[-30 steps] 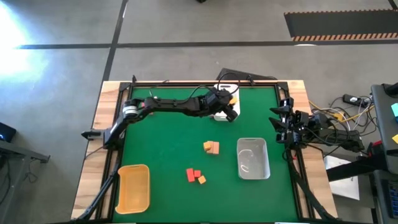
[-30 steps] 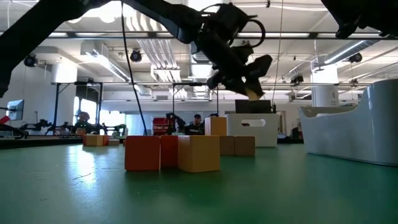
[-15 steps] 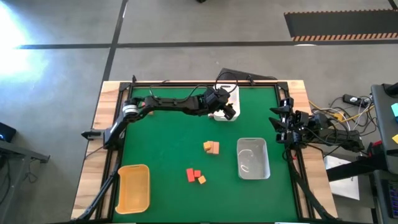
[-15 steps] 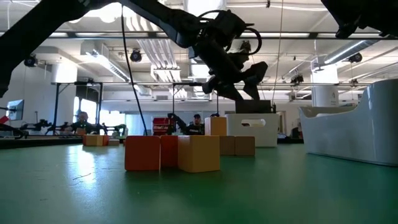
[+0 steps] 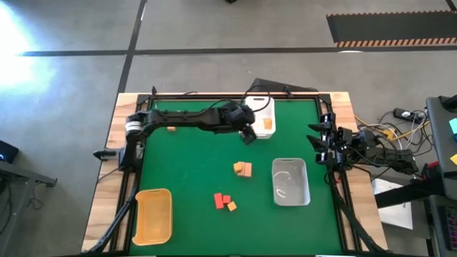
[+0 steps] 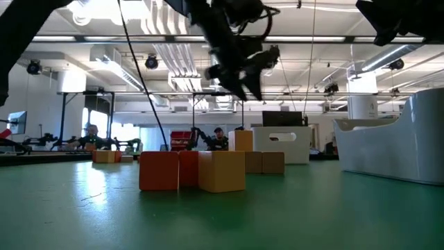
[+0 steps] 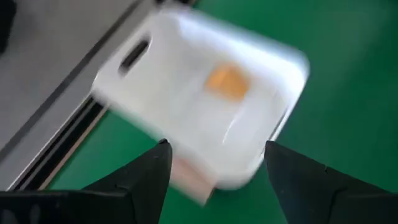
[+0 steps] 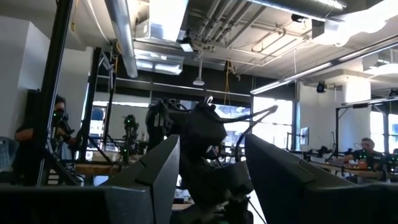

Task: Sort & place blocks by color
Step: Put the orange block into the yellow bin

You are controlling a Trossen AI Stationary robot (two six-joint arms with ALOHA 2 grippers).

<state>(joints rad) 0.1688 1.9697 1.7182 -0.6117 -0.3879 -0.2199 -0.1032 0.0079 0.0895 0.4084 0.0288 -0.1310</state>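
Overhead, the left gripper [image 5: 248,133] hovered beside the white tray [image 5: 263,107], fingers spread and empty; its wrist view also showed the orange block [image 7: 227,81] inside. The right gripper [image 5: 319,140] waited at the table's right edge, fingers parted, while other blocks [image 5: 243,168] lay mid-table.

I see one orange block [image 5: 267,122] lying in the white tray [image 5: 261,107] at the table's far edge. Two more, orange and tan [image 5: 243,169], touch mid-table. Nearer the front edge sit two red blocks [image 5: 222,200] with an orange one [image 5: 232,206] just beside them.
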